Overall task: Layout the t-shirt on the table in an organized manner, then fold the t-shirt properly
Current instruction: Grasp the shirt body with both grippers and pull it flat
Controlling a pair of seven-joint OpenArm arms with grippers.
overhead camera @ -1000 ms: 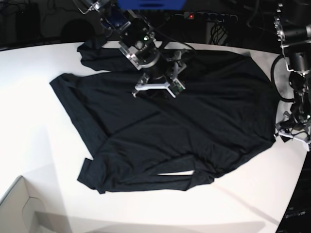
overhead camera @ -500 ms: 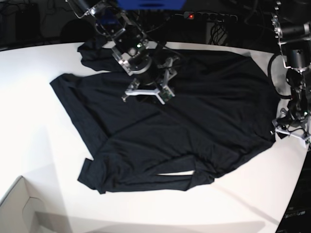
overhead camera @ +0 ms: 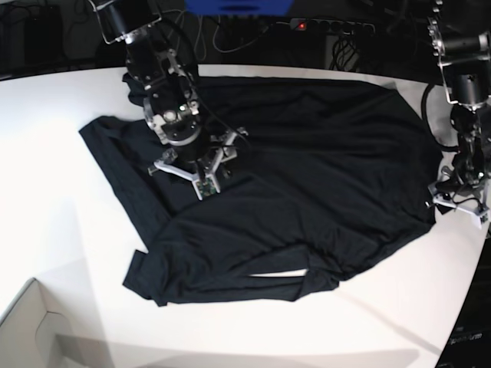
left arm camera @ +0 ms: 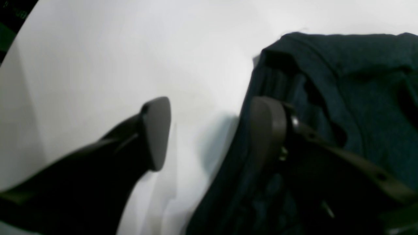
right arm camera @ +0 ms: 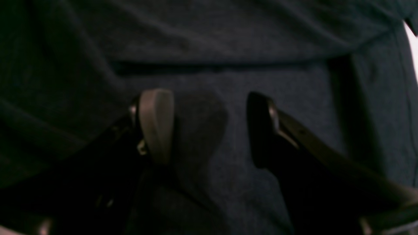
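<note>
t-shirt [overhead camera: 307,161]: spread across table [overhead camera: 61,230]
left gripper [left arm camera: 209,133]: apart, straddling shirt edge
right gripper [right arm camera: 209,127]: apart above fabric

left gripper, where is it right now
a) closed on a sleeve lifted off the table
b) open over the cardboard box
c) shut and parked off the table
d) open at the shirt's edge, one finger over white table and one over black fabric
d: in the left wrist view the left gripper stands open, one finger over the bare white table and the other over the edge of the black t-shirt, with nothing gripped.
</note>
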